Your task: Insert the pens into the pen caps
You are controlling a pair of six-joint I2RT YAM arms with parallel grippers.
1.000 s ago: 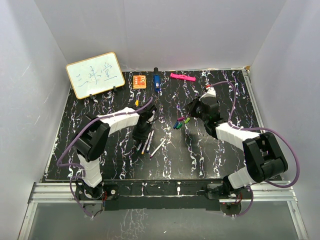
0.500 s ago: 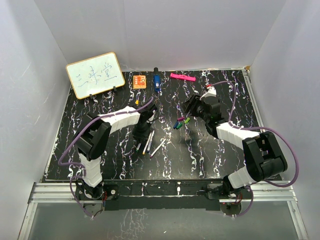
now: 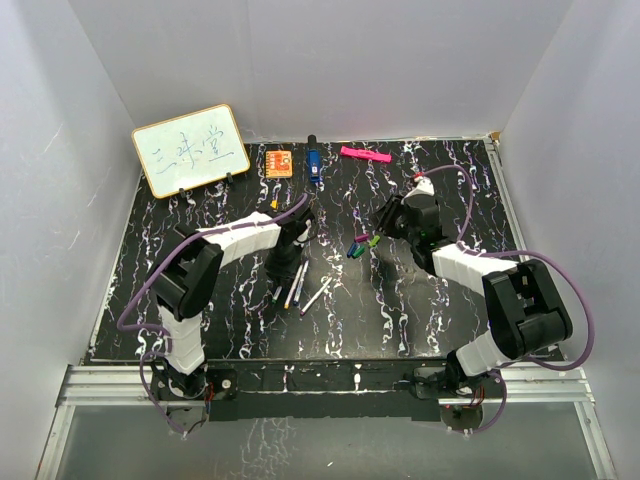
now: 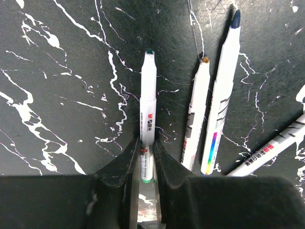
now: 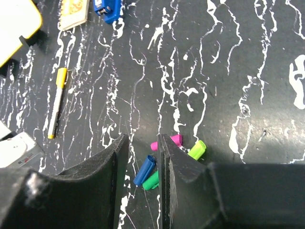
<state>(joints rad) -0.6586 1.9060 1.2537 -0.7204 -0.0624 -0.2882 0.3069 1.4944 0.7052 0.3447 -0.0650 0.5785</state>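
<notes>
My left gripper (image 4: 146,143) is low on the black marbled table and shut on a white pen with a green end (image 4: 147,95), which still lies flat. Three more white pens lie just right of it: a brown-tipped one (image 4: 198,114), a blue-tipped one (image 4: 224,90) and one at the edge (image 4: 271,152). In the top view the left gripper (image 3: 283,268) is over these pens (image 3: 316,295). My right gripper (image 5: 142,139) is open above a cluster of caps: blue (image 5: 145,170), green (image 5: 151,181), magenta (image 5: 176,140) and yellow-green (image 5: 197,150). The blue cap lies below the jaws.
A white pen with a yellow cap (image 5: 57,102) lies apart to the left of the caps. A whiteboard (image 3: 190,150), an orange notebook (image 3: 279,162), a blue object (image 3: 314,165) and a pink marker (image 3: 365,154) stand along the back. White walls close in three sides.
My right gripper has shifted slightly over the caps. The left gripper has stayed on the pens with hardly any movement.
</notes>
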